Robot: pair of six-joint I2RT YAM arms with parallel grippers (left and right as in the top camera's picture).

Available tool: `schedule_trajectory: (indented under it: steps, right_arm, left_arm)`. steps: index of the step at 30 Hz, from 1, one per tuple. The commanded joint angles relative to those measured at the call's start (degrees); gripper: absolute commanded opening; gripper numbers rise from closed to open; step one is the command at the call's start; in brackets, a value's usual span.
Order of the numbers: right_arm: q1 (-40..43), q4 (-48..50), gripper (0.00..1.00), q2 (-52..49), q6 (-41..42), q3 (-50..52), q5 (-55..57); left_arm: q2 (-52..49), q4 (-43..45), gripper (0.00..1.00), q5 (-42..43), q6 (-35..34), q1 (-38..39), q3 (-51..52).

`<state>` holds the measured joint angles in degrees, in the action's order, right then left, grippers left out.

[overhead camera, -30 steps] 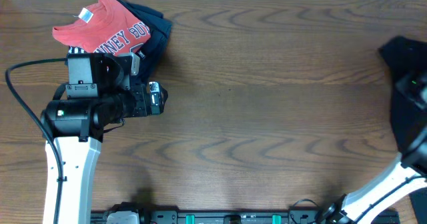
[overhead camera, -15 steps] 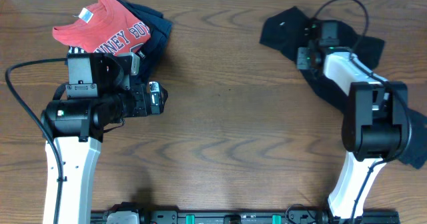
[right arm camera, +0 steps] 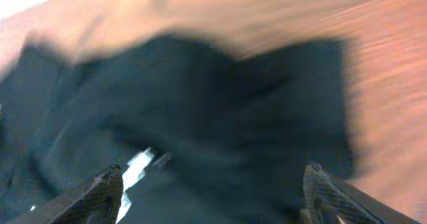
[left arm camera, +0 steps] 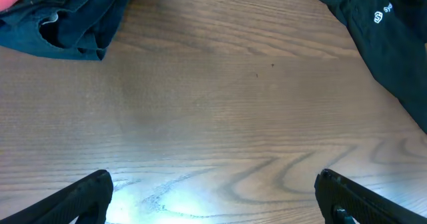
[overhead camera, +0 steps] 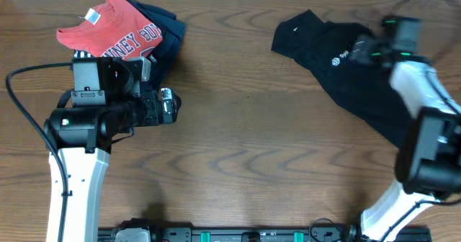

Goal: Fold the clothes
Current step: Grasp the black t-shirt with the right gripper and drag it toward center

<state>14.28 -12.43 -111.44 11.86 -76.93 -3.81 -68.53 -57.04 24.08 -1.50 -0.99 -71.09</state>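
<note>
Overhead, lower edge: left arm (overhead camera: 72,177) rises from the lower left of the frame, a black cable (overhead camera: 18,98) looping beside it. Right arm (overhead camera: 425,163) stands at the lower right, partly cut by the frame edge.

Left gripper (overhead camera: 167,105): left of centre, above bare wooden table (overhead camera: 274,148). In the left wrist view, left gripper (left arm camera: 213,201) has its fingers (left arm camera: 87,194) spread wide at the lower corners. There is only wood grain between them and nothing is held.

Black T-shirt (overhead camera: 324,44): upper right of the overhead frame, lying crumpled on the table. It runs as a diagonal band from the top centre-right down toward the right edge. Small white logo (overhead camera: 336,60) faces up. It also shows in the upper right corner of the left wrist view, black T-shirt (left arm camera: 400,57), well apart from the left fingers.

Right gripper (overhead camera: 364,51): over the upper part of the shirt, blurred in the overhead view. Right wrist view is also blurred. Right gripper (right arm camera: 213,197) has its fingers (right arm camera: 100,194) set wide at the lower corners, with dark fabric (right arm camera: 220,117) filling the space under them. The fabric is not pinched. Cannot tell whether the tips touch it.

Upper left, far edge: red T-shirt (overhead camera: 115,33) with white lettering lies on a navy garment (overhead camera: 169,29), just beyond the left wrist housing.
</note>
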Motion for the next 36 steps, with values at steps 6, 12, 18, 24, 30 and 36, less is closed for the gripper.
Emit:
schedule_trajectory:
  steps: [6, 12, 18, 24, 30, 36]
  right_arm:
    - [11.67, 6.62, 0.84, -7.28, 8.79, -0.02, -13.27]
    - [12.72, 11.87, 0.84, -13.66, 10.91, -0.02, -14.73]
    - [12.55, 15.21, 0.73, -18.16, 13.92, -0.02, -15.67]
    - [12.57, 17.84, 0.29, -18.27, 13.84, -0.04, -23.04]
    - [11.85, 17.25, 0.04, -10.69, 11.13, -0.07, -33.24]
    - [7.3, 10.78, 0.01, 2.69, 3.65, -0.07, -33.79]
  left_arm:
    - [0.07, 0.57, 0.98, 0.81, -0.09, 0.17, -1.09]
    - [0.04, 2.8, 0.98, 0.81, -0.11, 0.17, -1.09]
    - [0.04, 3.1, 0.98, 0.83, -0.11, 0.17, -1.09]
    - [0.04, 3.13, 0.98, 0.83, -0.11, 0.17, -1.09]
    - [0.04, 2.86, 0.98, 0.85, -0.11, 0.17, -1.09]
    - [0.04, 2.89, 0.98, 0.85, -0.13, 0.17, -1.09]
